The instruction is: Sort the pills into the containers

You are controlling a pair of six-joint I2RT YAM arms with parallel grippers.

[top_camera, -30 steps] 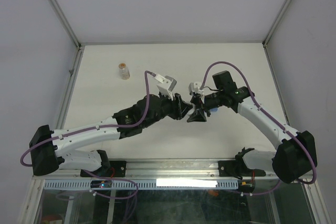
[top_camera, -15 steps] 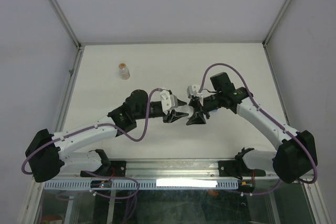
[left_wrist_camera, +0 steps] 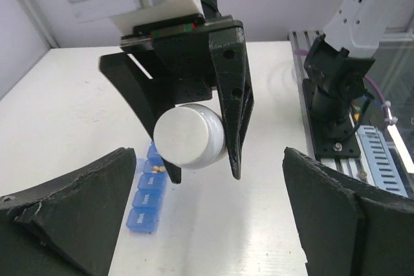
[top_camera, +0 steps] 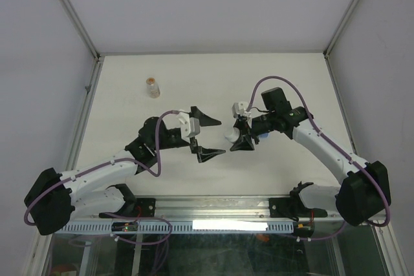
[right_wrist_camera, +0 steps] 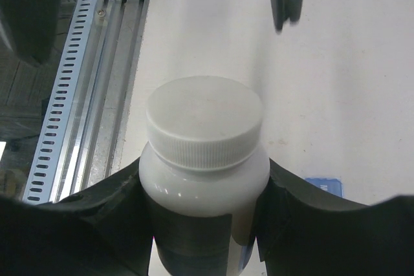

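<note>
The right gripper (right_wrist_camera: pixel 204 208) is clamped on a white bottle (right_wrist_camera: pixel 206 159), one black finger pressed to each side of its body below the ribbed screw cap (right_wrist_camera: pixel 204 121), which is on. From the left wrist camera the same right gripper (left_wrist_camera: pixel 206 171) hangs at the centre of the frame with the white bottle (left_wrist_camera: pixel 191 135) lying on its side between the jaws, cap end facing the lens and held clear of the table (left_wrist_camera: pixel 77 108). The left gripper (left_wrist_camera: pixel 207 224) stands wide apart and empty, its two fingers filling the lower corners of that frame; overhead, the left gripper (top_camera: pixel 208 136) sits just left of the right gripper (top_camera: pixel 242 137), not touching it. The blue pill organiser (left_wrist_camera: pixel 147 193) lies flat on the table at lower left in the left wrist view, under the held bottle, its far end hidden behind a finger; small tan pills (left_wrist_camera: pixel 158 168) show in one compartment. A small clear bottle (top_camera: pixel 152 87) stands upright at upper left overhead, well apart.
</note>
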